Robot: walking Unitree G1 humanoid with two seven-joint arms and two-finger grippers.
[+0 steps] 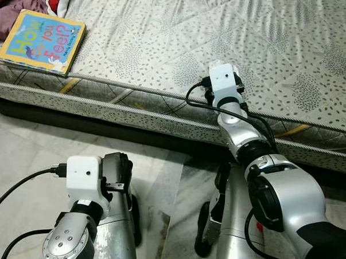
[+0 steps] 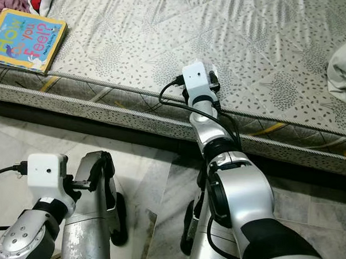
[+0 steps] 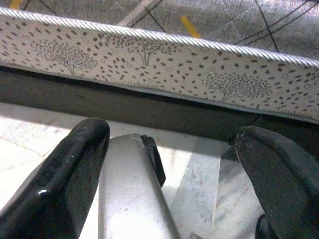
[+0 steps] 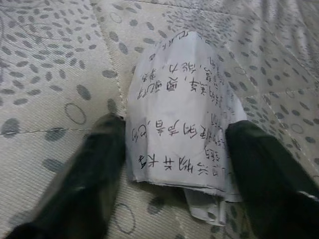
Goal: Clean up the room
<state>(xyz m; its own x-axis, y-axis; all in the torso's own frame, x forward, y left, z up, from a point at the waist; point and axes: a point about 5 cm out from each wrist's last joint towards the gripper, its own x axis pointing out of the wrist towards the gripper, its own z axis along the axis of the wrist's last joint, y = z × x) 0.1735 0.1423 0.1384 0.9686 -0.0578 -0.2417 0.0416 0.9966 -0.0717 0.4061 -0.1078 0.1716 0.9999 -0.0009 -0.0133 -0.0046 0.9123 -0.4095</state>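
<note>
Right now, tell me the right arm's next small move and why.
Probably shut the jaws. The right gripper sits open on the mattress, one black finger on each side of the handwritten paper, which bulges up between them, so closing should pinch it for lifting.

The book (image 1: pixel 42 42) cover reads "How do you feel?".

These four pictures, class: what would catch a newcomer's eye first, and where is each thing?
The bright children's book lies at the mattress edge, far to the robot's left. The right gripper reaches over the mattress edge, its open fingers either side of a handwritten sheet of paper lying on the bed. The left gripper hangs open above the marble floor.
</note>
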